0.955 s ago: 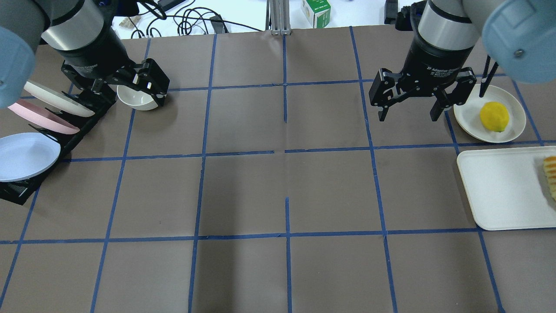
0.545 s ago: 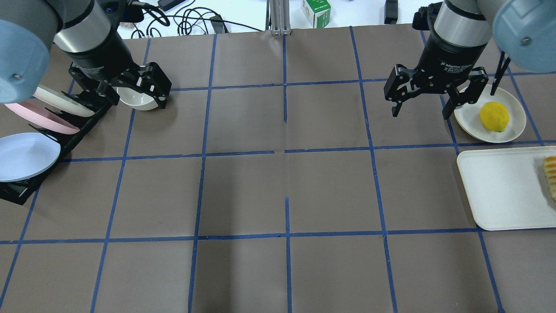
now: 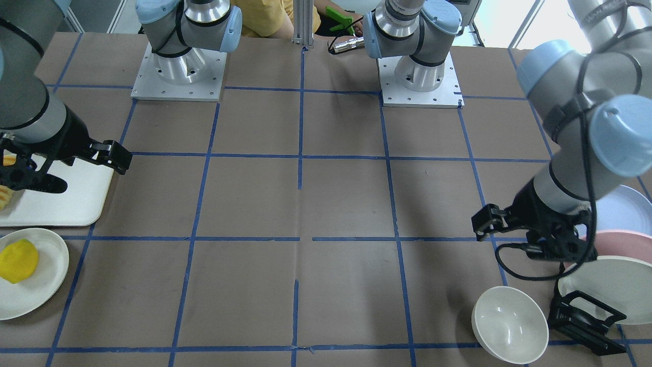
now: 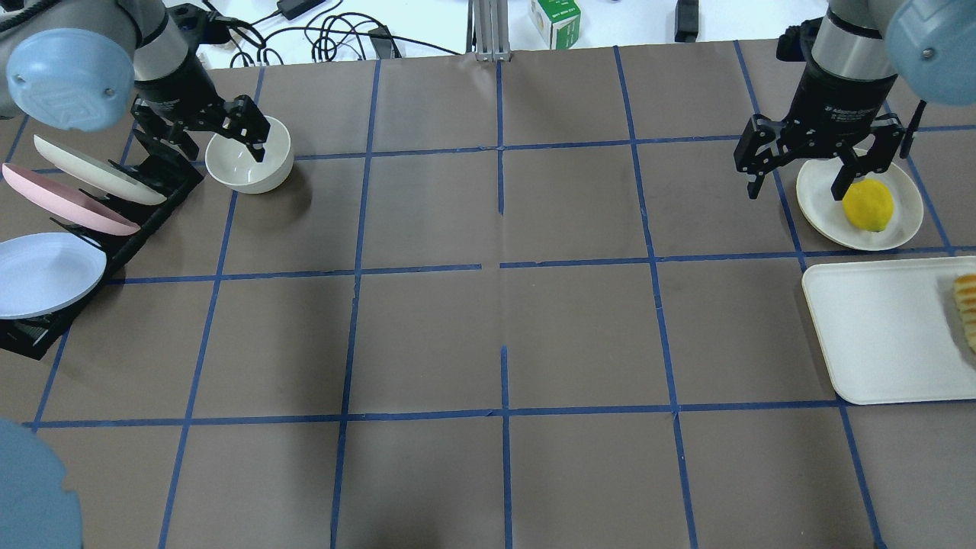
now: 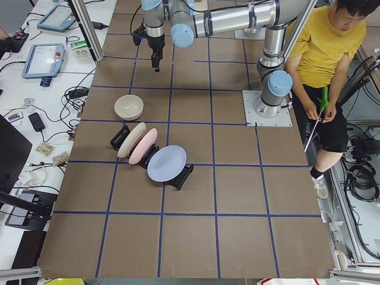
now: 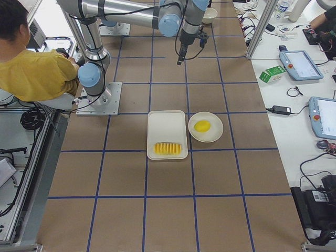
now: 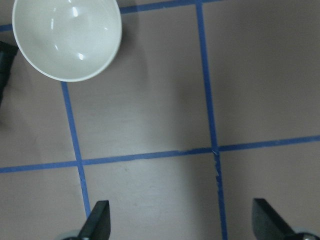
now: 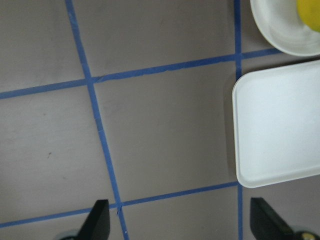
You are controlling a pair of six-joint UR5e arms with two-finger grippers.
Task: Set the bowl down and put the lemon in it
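Observation:
The off-white bowl (image 4: 248, 158) stands upright on the brown table next to the plate rack; it also shows in the front view (image 3: 509, 324) and at the top left of the left wrist view (image 7: 66, 38). My left gripper (image 4: 217, 151) hangs open and empty above and beside it, not touching. The yellow lemon (image 4: 868, 204) lies on a flat cream plate (image 4: 820, 200); a sliver of the lemon shows in the right wrist view (image 8: 310, 7). My right gripper (image 4: 797, 187) is open and empty, above the plate's left edge, apart from the lemon.
A black rack (image 4: 145, 217) holds upright cream, pink and pale blue plates at the far left. A white tray (image 4: 877, 335) with ridged orange-yellow slices (image 4: 967, 305) lies near the lemon plate. Cables and a small box lie beyond the table's far edge. An operator sits behind the robot.
My left gripper has come down toward the bowl. My right gripper has moved right to the lemon plate's edge. Both stay open.

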